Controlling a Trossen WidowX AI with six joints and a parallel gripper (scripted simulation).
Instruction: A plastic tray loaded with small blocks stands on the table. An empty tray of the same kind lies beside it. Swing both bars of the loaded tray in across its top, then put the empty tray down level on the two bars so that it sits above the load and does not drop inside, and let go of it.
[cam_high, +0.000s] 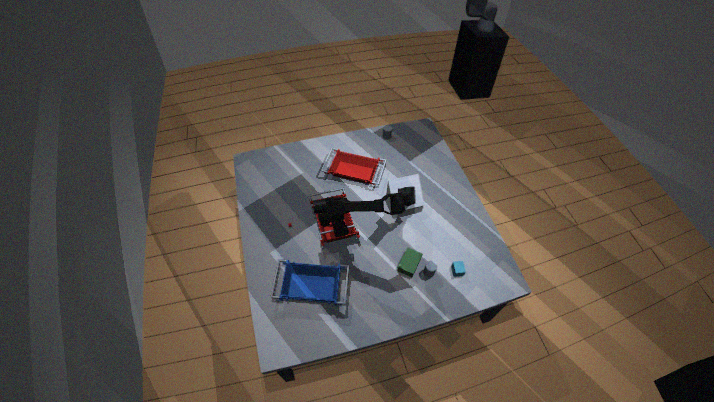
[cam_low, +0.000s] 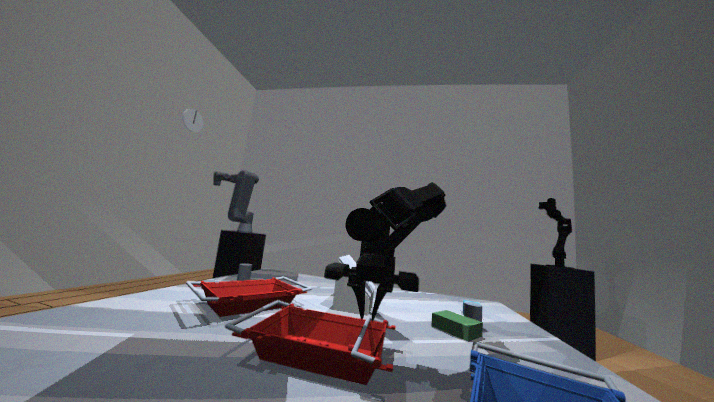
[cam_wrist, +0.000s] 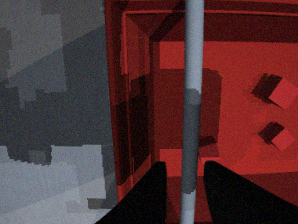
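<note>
The loaded red tray (cam_high: 330, 238) (cam_low: 310, 352) (cam_wrist: 117, 75) stands mid-table with small red blocks (cam_wrist: 284, 94) inside. Its far bar (cam_high: 327, 192) (cam_low: 260, 312) is swung out over one end. Its near bar (cam_high: 327, 232) (cam_low: 364, 357) (cam_wrist: 194, 50) lies in across the top, near the other end. My gripper (cam_low: 368, 318) (cam_wrist: 184, 169) points down at that bar, fingers slightly open on either side of it with a gap, not clamped. An empty red tray (cam_high: 354, 169) (cam_low: 250, 289) stands apart with its bars out. The gripper is mostly hidden in the top view.
An empty blue tray (cam_high: 312, 283) (cam_low: 540, 382) stands on the other side, bars out. A green block (cam_high: 410, 261) (cam_low: 457, 325), grey cylinder (cam_high: 430, 269) and cyan block (cam_high: 458, 268) lie nearer my base. Another grey cylinder (cam_high: 387, 133) (cam_low: 244, 271) stands by the far edge. A tiny red block (cam_high: 289, 225) lies on the table.
</note>
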